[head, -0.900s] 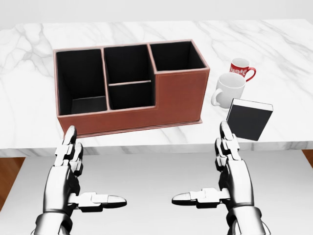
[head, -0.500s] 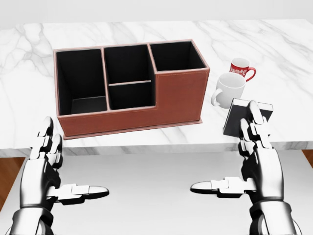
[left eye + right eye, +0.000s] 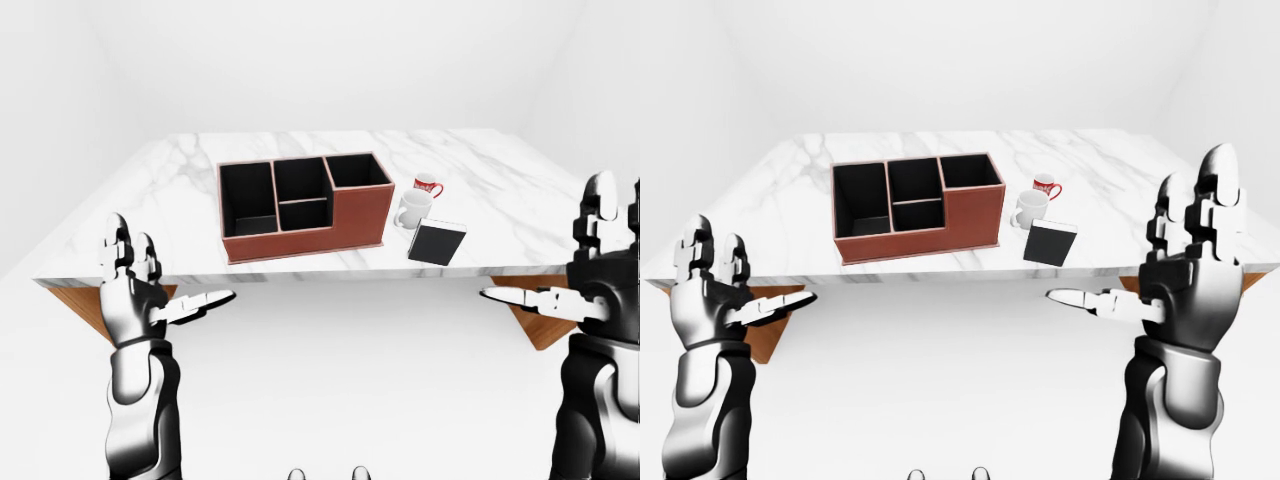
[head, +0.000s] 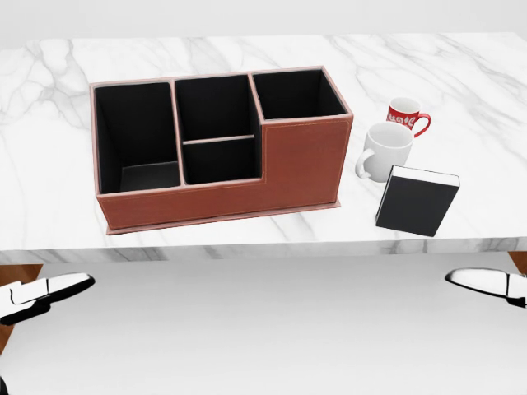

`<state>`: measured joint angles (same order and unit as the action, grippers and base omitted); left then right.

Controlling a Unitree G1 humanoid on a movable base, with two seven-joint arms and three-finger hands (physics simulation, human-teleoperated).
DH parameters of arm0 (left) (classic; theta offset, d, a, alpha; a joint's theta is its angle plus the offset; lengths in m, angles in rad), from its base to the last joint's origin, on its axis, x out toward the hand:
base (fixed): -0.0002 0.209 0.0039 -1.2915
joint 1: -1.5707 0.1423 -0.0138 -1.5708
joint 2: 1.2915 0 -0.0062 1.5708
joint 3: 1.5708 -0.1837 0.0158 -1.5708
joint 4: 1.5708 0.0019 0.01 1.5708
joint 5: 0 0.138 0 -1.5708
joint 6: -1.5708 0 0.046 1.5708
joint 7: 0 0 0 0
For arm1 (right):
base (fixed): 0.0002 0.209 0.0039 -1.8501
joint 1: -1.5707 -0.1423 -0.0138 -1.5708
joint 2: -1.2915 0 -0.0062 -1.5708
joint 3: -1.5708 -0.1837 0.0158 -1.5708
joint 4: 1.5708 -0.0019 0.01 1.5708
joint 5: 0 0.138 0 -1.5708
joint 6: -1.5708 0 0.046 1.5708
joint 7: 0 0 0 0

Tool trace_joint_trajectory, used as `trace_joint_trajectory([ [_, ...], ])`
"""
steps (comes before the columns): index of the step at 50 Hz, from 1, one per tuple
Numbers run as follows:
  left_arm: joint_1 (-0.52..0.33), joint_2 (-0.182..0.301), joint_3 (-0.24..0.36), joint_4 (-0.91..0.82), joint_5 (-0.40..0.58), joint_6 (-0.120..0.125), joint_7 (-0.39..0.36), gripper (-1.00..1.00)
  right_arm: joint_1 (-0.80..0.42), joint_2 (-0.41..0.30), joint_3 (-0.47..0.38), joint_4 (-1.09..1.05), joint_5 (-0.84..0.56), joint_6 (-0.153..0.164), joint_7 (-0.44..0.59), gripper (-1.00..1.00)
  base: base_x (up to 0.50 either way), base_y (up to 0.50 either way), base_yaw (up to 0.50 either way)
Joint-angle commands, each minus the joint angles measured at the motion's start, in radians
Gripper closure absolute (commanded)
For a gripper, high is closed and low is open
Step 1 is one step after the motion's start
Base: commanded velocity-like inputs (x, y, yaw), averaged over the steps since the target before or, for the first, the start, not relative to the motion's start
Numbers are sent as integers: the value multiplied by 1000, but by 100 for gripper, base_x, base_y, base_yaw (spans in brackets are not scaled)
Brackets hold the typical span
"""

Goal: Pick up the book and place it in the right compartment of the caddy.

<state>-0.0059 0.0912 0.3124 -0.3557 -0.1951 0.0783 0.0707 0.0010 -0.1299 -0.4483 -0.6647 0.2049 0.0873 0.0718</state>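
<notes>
Both hands swung wide apart since before, left hand [image 3: 135,290] and right hand [image 3: 1190,270] open, empty, book [image 4: 416,200] upright right of caddy [image 4: 221,148], page edges up.

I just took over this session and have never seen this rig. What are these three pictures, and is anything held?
All three come from cameras on the robot's head, looking out over its arms. The two wide ones are its left and right eyes; the closer one looks down at the marble table. On it stand a brown caddy, a white mug, a red mug and the black book. The metal left hand and right hand are raised, open, short of the table's near edge. Nothing is held.
</notes>
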Motion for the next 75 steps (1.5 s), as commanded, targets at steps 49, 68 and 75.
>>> trace_joint_trajectory([
  [49,4,10,33,-8,-16,-9,37,-100,22,-16,-107,-75,79,0,-1,-100,21,0,0],
  [68,9,7,30,17,-6,-44,34,-100,23,-11,-107,-89,73,0,6,-100,28,0,0],
  [75,13,6,32,13,-7,-49,35,-100,27,-8,-101,-79,67,0,12,-100,28,0,0],
])
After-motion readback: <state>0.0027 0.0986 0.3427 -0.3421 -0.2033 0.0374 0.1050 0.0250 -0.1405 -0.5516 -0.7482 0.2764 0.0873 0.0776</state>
